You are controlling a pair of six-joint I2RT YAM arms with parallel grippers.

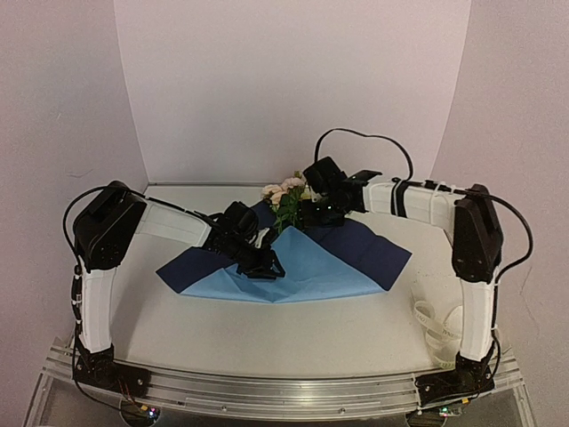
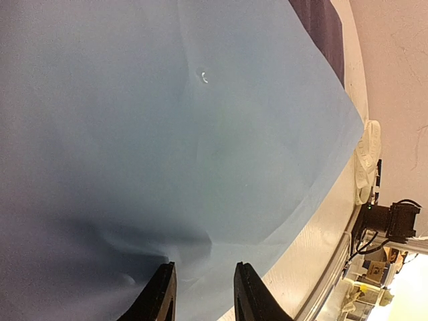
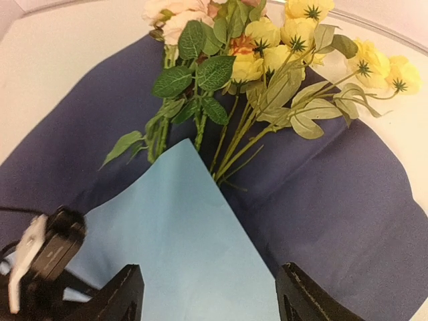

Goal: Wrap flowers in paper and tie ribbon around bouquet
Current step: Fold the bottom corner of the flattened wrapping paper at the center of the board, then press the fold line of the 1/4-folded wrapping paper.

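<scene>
Two robot arms reached over a large sheet of blue paper [image 1: 329,267] spread on the white tabletop [image 1: 222,329]. The paper lay with its darker reverse side showing along the back and at both side corners. A bright blue flap was folded across the middle, its point aimed toward the flowers [image 3: 254,60].

The flowers lay on the dark surface at the far end of the sheet, with pale pink and yellow blossoms toward the back wall. Their thin green stems ran down to the tip of the bright flap, where the lower ends slipped out of sight beneath it. The blossoms and leaves were uncovered.

The left end effector [image 2: 204,267] sat low over the bright flap near its left edge. Its two black fingers were parted, and bare paper showed in the gap between them. A soft crease ran through the sheet just ahead of the fingertips. Whether the fingers touched the paper could not be told.

The right end effector [image 3: 210,267] hovered above the flap close to the stems, its fingers spread wide and holding nothing.

The cream-white ribbon [image 1: 436,325] lay in loose loops on the tabletop beside the right arm's base. It was well apart from the paper, with neither end effector near it.
</scene>
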